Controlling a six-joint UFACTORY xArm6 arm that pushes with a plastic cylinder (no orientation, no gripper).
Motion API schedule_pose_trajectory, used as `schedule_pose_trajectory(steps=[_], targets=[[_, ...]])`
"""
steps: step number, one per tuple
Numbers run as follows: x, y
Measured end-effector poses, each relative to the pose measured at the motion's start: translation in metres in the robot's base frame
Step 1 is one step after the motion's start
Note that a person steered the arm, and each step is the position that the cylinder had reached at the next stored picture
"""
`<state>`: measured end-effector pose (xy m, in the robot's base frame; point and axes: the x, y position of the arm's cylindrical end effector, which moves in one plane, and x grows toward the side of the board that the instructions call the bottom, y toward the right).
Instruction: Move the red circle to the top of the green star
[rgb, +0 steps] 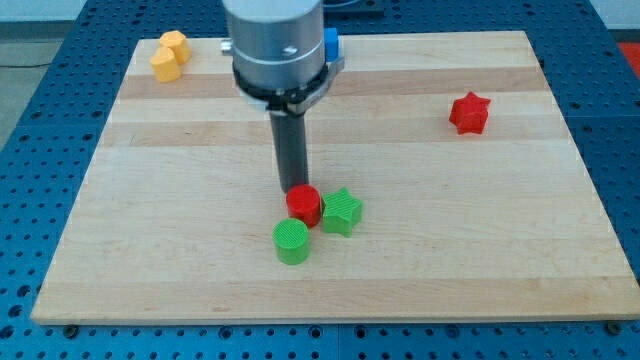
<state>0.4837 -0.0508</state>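
Note:
The red circle (304, 206) lies near the middle of the wooden board (200, 260). The green star (342, 211) sits just to its right, touching it or nearly so. My tip (291, 189) is at the red circle's upper left edge, in contact or very close. A green circle (292, 241) lies just below the red circle, toward the view's bottom.
A red star (469, 113) lies at the view's right. A yellow block (170, 55) sits at the top left corner. A blue block (330, 44) shows at the top edge, mostly hidden behind the arm's body (277, 45).

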Motion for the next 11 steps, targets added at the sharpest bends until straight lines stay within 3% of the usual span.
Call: schedule_pose_trajectory(steps=[2, 4, 7, 11], targets=[[0.041, -0.038], [0.070, -0.015], [0.021, 0.027], [0.017, 0.060]])
